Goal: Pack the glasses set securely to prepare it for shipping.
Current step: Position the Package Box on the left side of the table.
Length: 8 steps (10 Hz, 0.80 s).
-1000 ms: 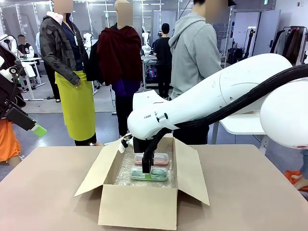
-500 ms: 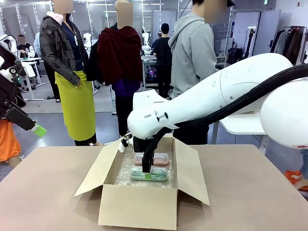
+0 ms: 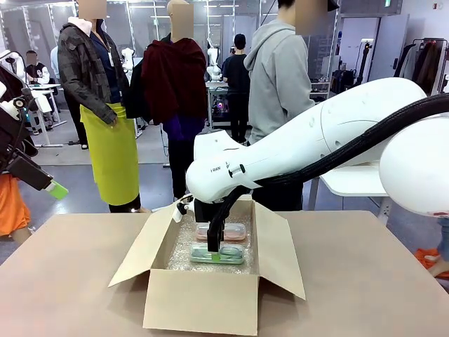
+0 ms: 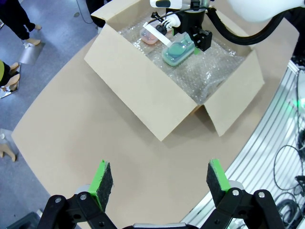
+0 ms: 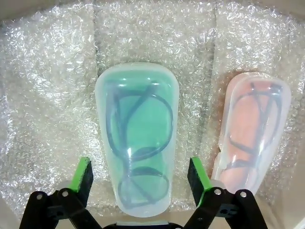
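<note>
The glasses set lies on bubble wrap inside an open cardboard box [image 3: 200, 302]. It is a mint-green case [image 5: 137, 138] and, beside it, a pink case [image 5: 252, 129], each with dark spectacles showing through a clear lid. My right gripper [image 5: 140, 179] reaches down into the box and is open. Its green pads [image 5: 84, 175] stand either side of the mint-green case's near end, with a small gap on each side. In the front view this gripper [image 3: 215, 247] hangs over the mint-green case [image 3: 228, 254], in front of the pink case [image 3: 235, 230]. My left gripper [image 4: 159, 179] is open and empty, high above the table's left side.
The box [image 4: 143, 90] stands mid-table with its flaps spread outward, and bubble wrap [image 5: 47, 95] lines its floor. Bare tan table [image 3: 63, 281] surrounds it. A person in a grey hoodie [image 3: 280, 77] stands at the far side, behind my right arm [image 3: 316, 140].
</note>
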Available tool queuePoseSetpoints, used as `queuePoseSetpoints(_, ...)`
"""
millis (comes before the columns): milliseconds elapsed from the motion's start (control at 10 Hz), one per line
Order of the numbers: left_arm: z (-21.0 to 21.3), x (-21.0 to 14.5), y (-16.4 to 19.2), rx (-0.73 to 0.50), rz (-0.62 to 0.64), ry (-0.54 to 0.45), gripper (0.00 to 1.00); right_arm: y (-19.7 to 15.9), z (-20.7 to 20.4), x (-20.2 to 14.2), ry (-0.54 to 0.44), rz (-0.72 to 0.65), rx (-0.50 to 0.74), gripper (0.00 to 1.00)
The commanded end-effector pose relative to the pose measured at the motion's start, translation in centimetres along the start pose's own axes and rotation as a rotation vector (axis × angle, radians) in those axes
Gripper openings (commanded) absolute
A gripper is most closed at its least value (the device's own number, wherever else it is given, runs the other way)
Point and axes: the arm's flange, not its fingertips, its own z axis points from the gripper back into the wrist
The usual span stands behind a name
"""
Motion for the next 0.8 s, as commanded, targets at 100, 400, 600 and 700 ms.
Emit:
queuePoseSetpoints(100, 0.2, -0.1, 0.0, -0.012, -0.002, -0.011, 1.00, 0.2, 0.0, 0.1, 0.000, -0.001, -0.001, 1.00)
queuePoseSetpoints(400, 0.2, -0.1, 0.0, -0.012, -0.002, -0.011, 1.00, 0.0, 0.0, 0.0, 0.000, 0.000, 0.000, 1.00)
queuePoseSetpoints(600, 0.2, -0.1, 0.0, -0.012, -0.002, -0.011, 1.00, 1.4, 4.5, -2.3, -0.006, -0.024, -0.014, 1.00)
queuePoseSetpoints(700, 0.2, -0.1, 0.0, -0.012, -0.002, -0.011, 1.00, 2.4, 6.6, -3.5, -0.008, -0.039, -0.043, 1.00)
